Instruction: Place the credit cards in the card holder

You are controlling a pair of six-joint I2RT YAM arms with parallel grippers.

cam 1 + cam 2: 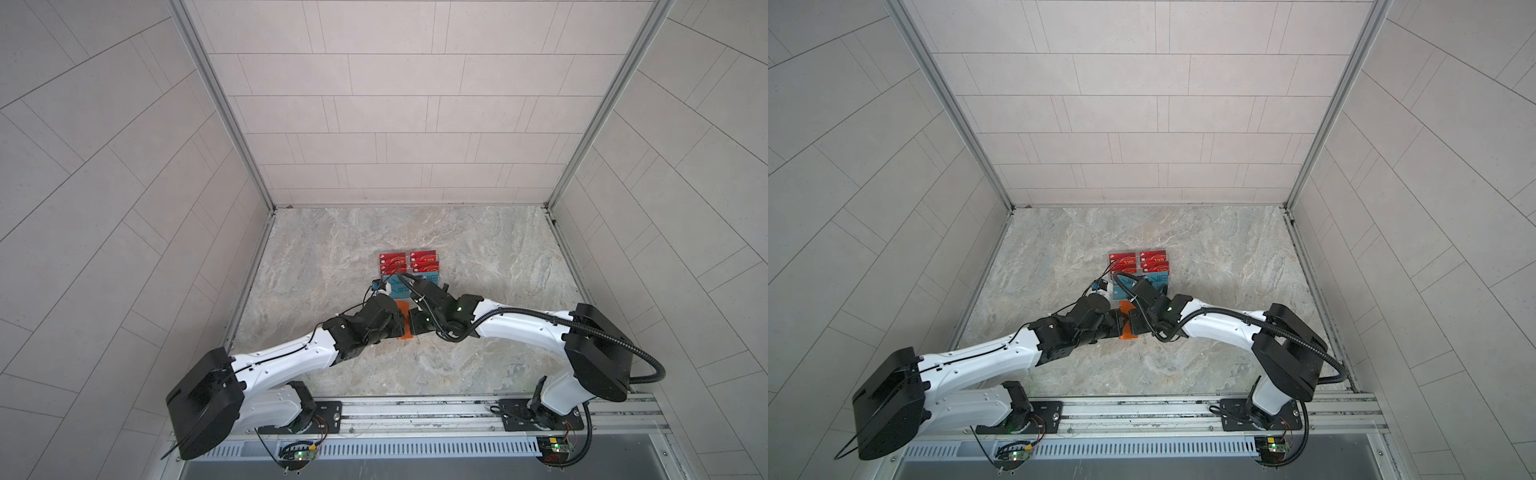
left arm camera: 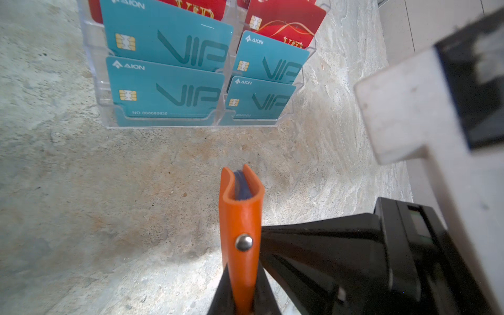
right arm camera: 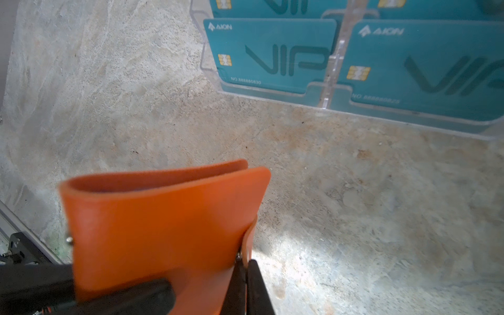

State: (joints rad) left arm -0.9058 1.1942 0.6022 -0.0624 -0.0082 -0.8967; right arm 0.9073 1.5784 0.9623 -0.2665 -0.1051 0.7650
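Observation:
The orange card holder (image 2: 241,218) is held upright above the stone floor, folded, with its silver snap showing. It appears in both top views between the two wrists (image 1: 402,318) (image 1: 1126,321). My left gripper (image 2: 241,289) is shut on its lower edge. My right gripper (image 3: 245,275) is shut on the thin orange strap tab (image 3: 250,240) at the card holder's (image 3: 163,218) side. The credit cards stand in a rack just beyond: teal ones (image 2: 166,92) (image 3: 272,54) in front, red ones (image 2: 286,24) (image 1: 392,259) behind.
The clear acrylic tiered rack (image 2: 191,123) (image 3: 324,95) holding the cards stands on the marbled floor (image 1: 478,257) just past both grippers. Tiled walls close in the back and both sides. A metal rail (image 1: 415,409) with the arm bases runs along the front.

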